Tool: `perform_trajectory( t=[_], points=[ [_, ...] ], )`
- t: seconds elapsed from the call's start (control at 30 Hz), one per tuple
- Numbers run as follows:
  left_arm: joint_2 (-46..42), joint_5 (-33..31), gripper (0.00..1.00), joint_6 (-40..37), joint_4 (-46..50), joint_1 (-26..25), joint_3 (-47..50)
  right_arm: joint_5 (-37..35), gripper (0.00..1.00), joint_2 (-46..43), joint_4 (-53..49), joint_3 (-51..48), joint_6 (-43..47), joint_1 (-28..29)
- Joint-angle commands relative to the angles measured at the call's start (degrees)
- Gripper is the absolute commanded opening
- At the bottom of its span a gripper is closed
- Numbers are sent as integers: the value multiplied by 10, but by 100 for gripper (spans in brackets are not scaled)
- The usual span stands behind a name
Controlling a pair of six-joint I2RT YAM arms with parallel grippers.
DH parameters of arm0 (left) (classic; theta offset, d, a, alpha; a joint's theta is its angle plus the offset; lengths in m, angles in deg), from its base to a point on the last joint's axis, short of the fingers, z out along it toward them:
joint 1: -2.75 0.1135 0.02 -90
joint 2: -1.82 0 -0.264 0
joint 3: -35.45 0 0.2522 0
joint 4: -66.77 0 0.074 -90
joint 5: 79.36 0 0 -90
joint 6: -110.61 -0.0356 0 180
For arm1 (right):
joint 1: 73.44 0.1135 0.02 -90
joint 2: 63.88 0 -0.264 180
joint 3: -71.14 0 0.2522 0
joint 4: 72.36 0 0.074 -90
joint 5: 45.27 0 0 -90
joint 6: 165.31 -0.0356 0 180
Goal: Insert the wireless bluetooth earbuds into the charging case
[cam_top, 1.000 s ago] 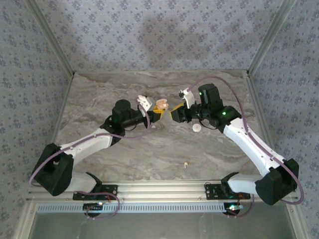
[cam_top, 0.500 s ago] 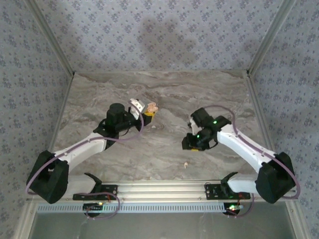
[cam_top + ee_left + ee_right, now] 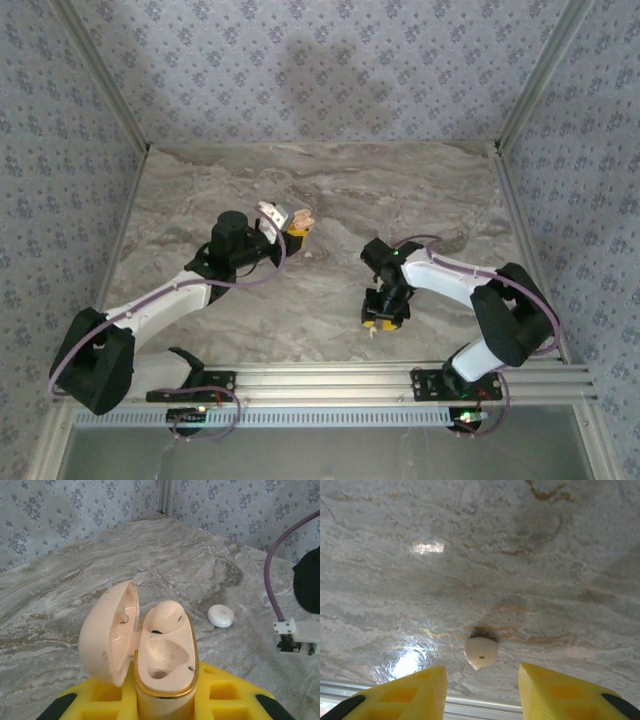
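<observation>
The tiny pale beige plastic earbud [image 3: 481, 652] lies loose on the grey marbled tabletop [image 3: 530, 555], close to its near edge and right of centre. It looks featherlight, hard and glossy, so a careless pinch will probably make it skid or pop free. The widest sides of its rounded body seem the best place to take hold, and gently.

The right hand [image 3: 482, 672] hangs directly over it, pointing down from a sharply folded arm. Its yellow fingers [image 3: 415, 692] are spread on either side without touching.

The small peach glossy charging case [image 3: 165, 655] looks light and stiff. Its hinged lid [image 3: 107, 632] is open to the left, a second earbud [image 3: 165, 616] sits in the far well, and the near well is empty. The left hand [image 3: 295, 232] pinches the case's lower body, held off the tabletop left of centre with the arm stretched forward.
</observation>
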Motion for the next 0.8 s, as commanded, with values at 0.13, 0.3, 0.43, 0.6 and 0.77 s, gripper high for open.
perform_trajectory(
  t=[0.13,0.3,0.43,0.6,0.77],
  points=[
    [-17,-2,21,-2,-5,2,-5,-2,39,29,11,-9,-19,12],
    [-20,-2,21,-2,-4,2,-2,-8,36,35,4,-15,-21,18],
    [-23,-1,21,0,-3,2,1,-16,32,36,13,-16,-22,18],
    [-26,0,21,-3,2,1,2,-25,28,34,28,-7,-18,15],
    [-26,8,21,-6,-6,0,12,-35,25,7,39,-6,-19,10]
  ],
)
